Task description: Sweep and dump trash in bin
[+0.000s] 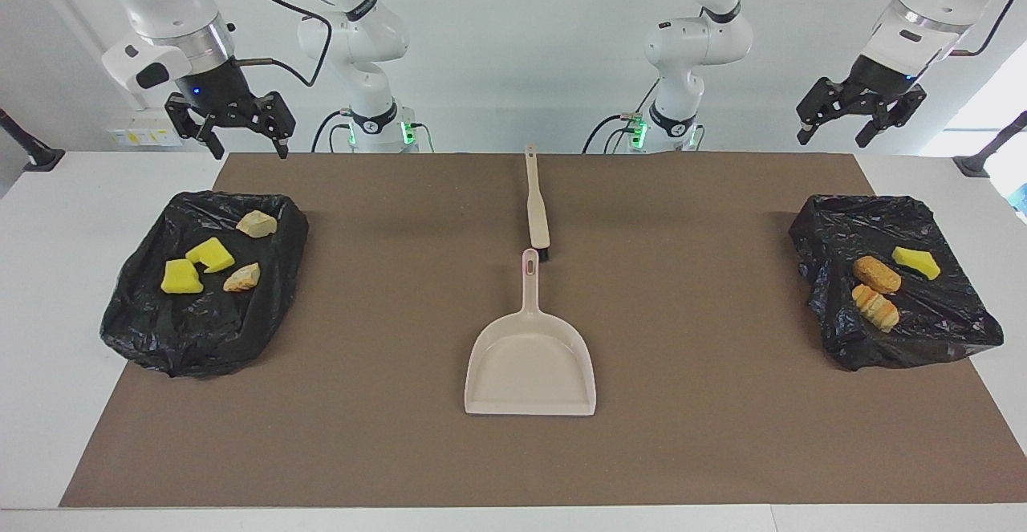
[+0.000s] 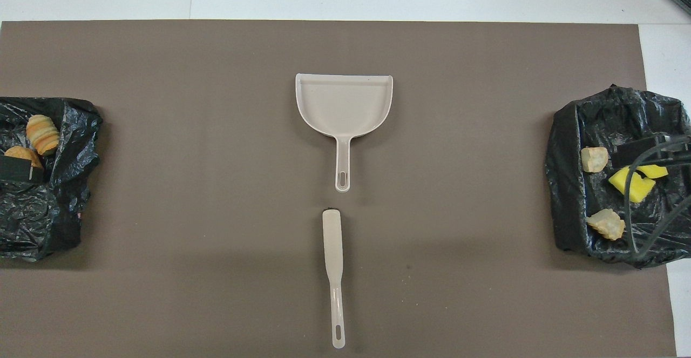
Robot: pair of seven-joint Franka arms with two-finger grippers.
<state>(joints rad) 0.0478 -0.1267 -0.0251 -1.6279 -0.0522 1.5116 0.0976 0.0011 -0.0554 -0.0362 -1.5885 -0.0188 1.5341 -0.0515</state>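
Observation:
All the trash lies inside two black-bagged bins. The bin at the right arm's end holds two yellow sponge bits and two beige chunks. The bin at the left arm's end holds a brown lump, an orange striped chunk and a yellow-green sponge bit. My right gripper hangs open and empty above the table edge by its bin. My left gripper hangs open and empty, high up by its own bin.
A beige dustpan lies mid-mat, its handle pointing toward the robots. A beige brush lies in line with it, nearer the robots. In the overhead view the dustpan and brush sit between the bins on the brown mat.

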